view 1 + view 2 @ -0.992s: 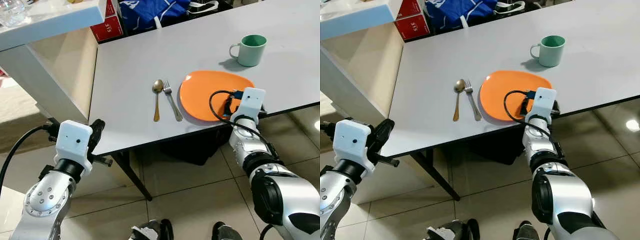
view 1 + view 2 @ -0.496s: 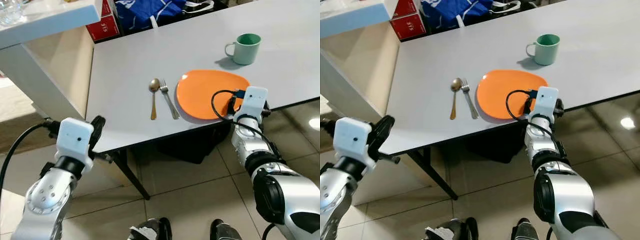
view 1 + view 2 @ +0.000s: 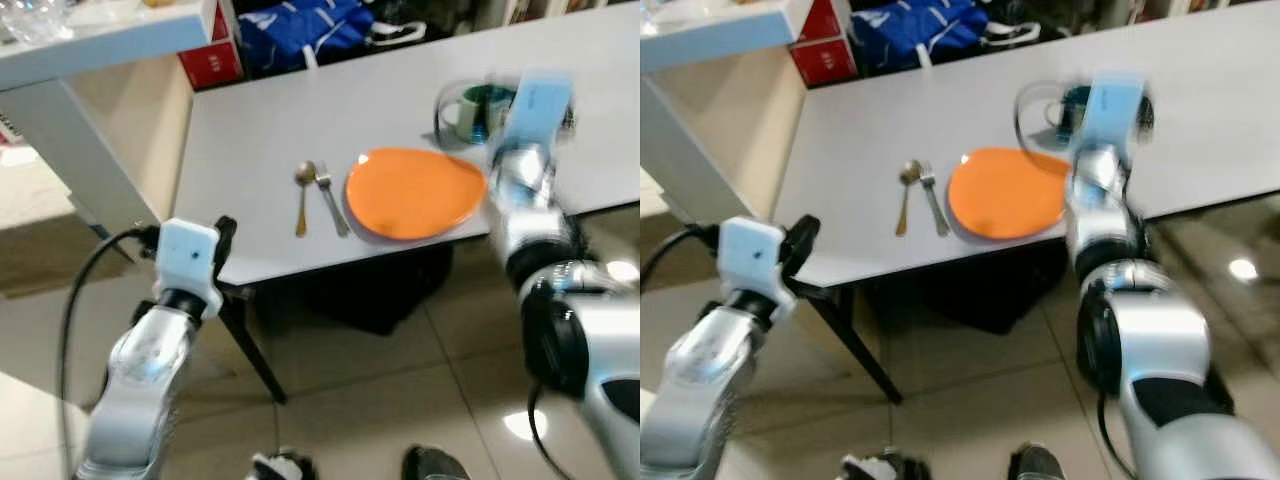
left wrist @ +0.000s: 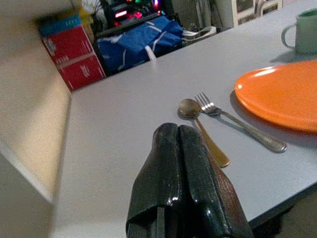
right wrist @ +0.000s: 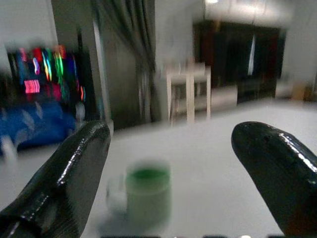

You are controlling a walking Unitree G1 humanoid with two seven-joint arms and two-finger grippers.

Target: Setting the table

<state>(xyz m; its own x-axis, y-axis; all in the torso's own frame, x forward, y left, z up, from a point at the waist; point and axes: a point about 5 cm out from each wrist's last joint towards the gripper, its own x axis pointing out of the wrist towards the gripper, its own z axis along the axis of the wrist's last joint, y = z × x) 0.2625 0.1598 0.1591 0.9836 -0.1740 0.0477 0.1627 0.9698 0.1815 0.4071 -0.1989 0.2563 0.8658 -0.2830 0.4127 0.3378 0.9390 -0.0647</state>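
Note:
On the grey table (image 3: 260,120) lies an orange plate (image 3: 415,192), with a fork (image 3: 330,198) and a gold spoon (image 3: 302,198) side by side to its left. Beyond the plate stands a green mug (image 3: 478,112), partly hidden by my raised, blurred right wrist (image 3: 535,100). In the right wrist view my right gripper (image 5: 171,134) is open and the mug (image 5: 147,196) sits ahead between its fingers, some way off. My left gripper (image 4: 181,163) is shut and empty, just off the table's near left corner, pointing at the spoon (image 4: 200,129).
A white counter (image 3: 90,30) stands at the left, close to the table. Red boxes (image 3: 215,55) and a blue bag (image 3: 300,25) lie past the table's far edge. Tiled floor (image 3: 380,380) spreads below the table's near edge.
My right arm has swung up from the plate's near rim and now points over the table at the mug. The left arm has moved nearer the table corner. The camera has shifted slightly.

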